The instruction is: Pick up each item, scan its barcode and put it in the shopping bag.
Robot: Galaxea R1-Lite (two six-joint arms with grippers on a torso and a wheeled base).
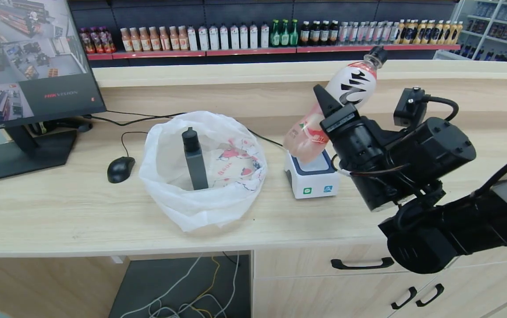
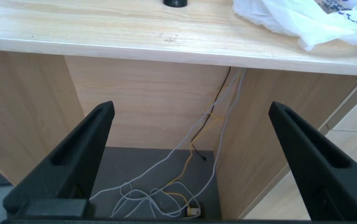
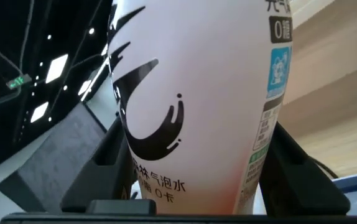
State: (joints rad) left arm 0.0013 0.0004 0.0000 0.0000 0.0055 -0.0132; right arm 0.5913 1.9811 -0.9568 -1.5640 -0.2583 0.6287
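Right of centre, the right gripper [image 1: 333, 109] pinches one pink-and-white drink bottle [image 1: 351, 86], tilted with its cap toward the upper right and its base just over the single white scanner [image 1: 313, 179]. At centre, one white shopping bag [image 1: 200, 214] stands open on the counter [image 1: 59, 212] and holds one upright grey bottle [image 1: 193, 159]. One mouse [image 1: 120, 169] and one monitor [image 1: 28, 57] occupy the left. The left gripper [image 2: 191, 115], its fingers spread wide, faces loose cables [image 2: 166, 186] under the counter.
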